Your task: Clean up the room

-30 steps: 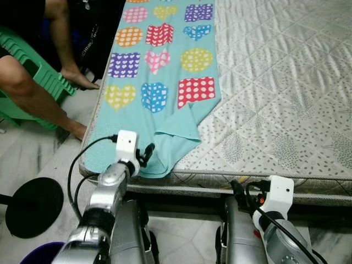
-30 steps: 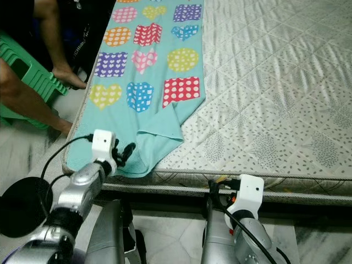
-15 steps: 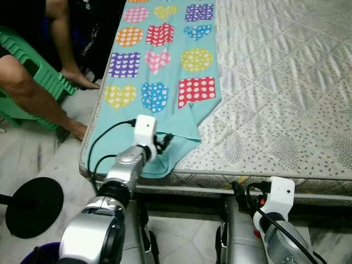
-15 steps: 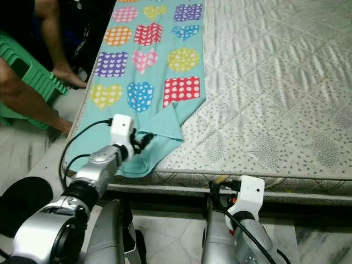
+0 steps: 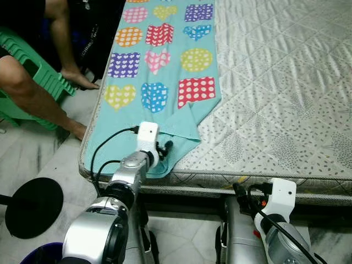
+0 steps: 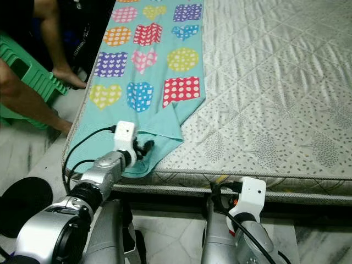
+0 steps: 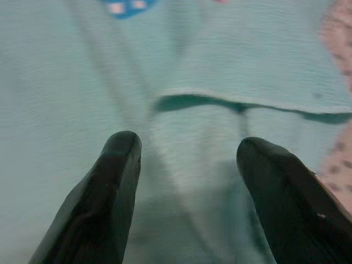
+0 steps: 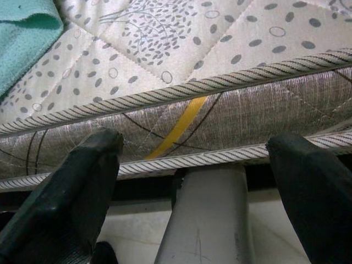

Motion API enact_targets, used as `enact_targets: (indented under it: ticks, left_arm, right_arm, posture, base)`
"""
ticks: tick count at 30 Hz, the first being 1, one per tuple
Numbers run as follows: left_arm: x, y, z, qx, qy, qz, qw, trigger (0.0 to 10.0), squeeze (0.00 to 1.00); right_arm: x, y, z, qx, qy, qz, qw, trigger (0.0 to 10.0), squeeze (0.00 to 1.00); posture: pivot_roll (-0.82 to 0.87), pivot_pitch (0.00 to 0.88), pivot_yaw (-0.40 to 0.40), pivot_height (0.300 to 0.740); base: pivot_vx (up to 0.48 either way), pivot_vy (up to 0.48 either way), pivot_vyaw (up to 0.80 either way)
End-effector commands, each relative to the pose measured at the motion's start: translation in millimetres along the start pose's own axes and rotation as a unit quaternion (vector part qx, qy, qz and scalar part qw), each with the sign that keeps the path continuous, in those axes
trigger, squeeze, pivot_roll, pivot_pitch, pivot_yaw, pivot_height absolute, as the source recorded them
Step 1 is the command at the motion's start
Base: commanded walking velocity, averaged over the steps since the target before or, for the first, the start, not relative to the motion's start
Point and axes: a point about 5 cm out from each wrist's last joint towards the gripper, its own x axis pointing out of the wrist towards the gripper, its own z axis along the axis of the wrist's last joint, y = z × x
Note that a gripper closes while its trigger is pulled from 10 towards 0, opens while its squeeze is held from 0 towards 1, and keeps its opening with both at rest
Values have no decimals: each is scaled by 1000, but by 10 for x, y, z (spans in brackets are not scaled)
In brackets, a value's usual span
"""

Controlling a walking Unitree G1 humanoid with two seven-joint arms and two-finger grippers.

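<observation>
L gripper (image 7: pixel 184 159) sits w/ its two black fingers (image 7: pixel 118 165) spread apart, nothing between them yet, tips low over the near end of the teal blanket (image 5: pixel 165 66). A folded-over flap (image 5: pixel 179 129) of that blanket lies just ahead of the tips, its edge lifted a bit off the layer beneath. In the head views the L gripper (image 5: pixel 163 148) is over the blanket's near corner, close to the mattress (image 5: pixel 286 82) edge.

R gripper (image 8: pixel 192 165) hangs idle below the mattress side, fingers wide apart, holding nothing; it faces the piped seam and a grey leg of the robot's own base.

Blanket = the task's thing, by my read. It runs lengthwise along the robot's left side of the mattress, printed w/ coloured hearts and squares, near end rumpled and draping slightly over the edge. A person's legs (image 5: pixel 33 93) and a green stool (image 5: pixel 33 71) are on the floor beside that side of the bed; a round black base (image 5: pixel 30 206) nearer the robot.

Step in hand, prob.: reaching in to grab the blanket's near corner. Next move calls for lowering the tips onto the flap, closing on one layer or the whole fold, then pulling clear w/o dragging it off the side.
</observation>
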Motion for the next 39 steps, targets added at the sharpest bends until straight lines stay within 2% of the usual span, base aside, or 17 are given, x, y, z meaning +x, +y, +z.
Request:
enact_targets:
  ticks: [1, 7, 9, 10, 11, 12, 13, 39]
  left_arm:
    - [-42, 98, -170, -18, 28, 12, 999, 10000, 0]
    - [-41, 127, -158, -20, 35, 10, 999, 10000, 0]
    - [-38, 124, -155, -21, 37, 10, 999, 9176, 0]
    - [-36, 116, -157, -23, 38, 7, 999, 4588, 0]
    - [-35, 108, -161, -24, 40, 5, 999, 3804, 0]
    - [-34, 104, -167, -25, 41, 5, 999, 667, 0]
    - [-34, 100, -173, -26, 42, 4, 999, 0, 0]
    - [-35, 85, -212, -22, 60, -5, 998, 0, 0]
  right_arm:
    - [-40, 9, 8, 4, -3, -1, 1000, 10000, 0]
    - [-39, 12, 10, 5, -4, -2, 1000, 10000, 0]
    - [-41, 14, 11, 5, -4, -3, 1000, 10000, 0]
    - [-42, 15, 12, 5, -5, -3, 1000, 10000, 0]
    - [-43, 15, 12, 5, -5, -4, 1000, 10000, 0]
    - [-45, 15, 13, 4, -5, -4, 1000, 10000, 0]
    - [-46, 15, 13, 4, -5, -4, 1000, 10000, 0]
    - [-37, 10, 23, 3, -6, -7, 1000, 10000, 0]
  posture:
    - [-213, 239, 121, 586]
    - [-215, 241, 124, 586]
    - [-217, 241, 124, 586]
    - [-219, 242, 124, 586]
    - [-219, 242, 124, 586]
    - [-220, 243, 124, 586]
    - [-220, 243, 124, 586]
    - [-222, 244, 123, 586]
  base:
    - [0, 0, 0]
    - [0, 0, 0]
    - [0, 0, 0]
    - [0, 0, 0]
    - [0, 0, 0]
    - [0, 0, 0]
    - [0, 0, 0]
    - [0, 0, 0]
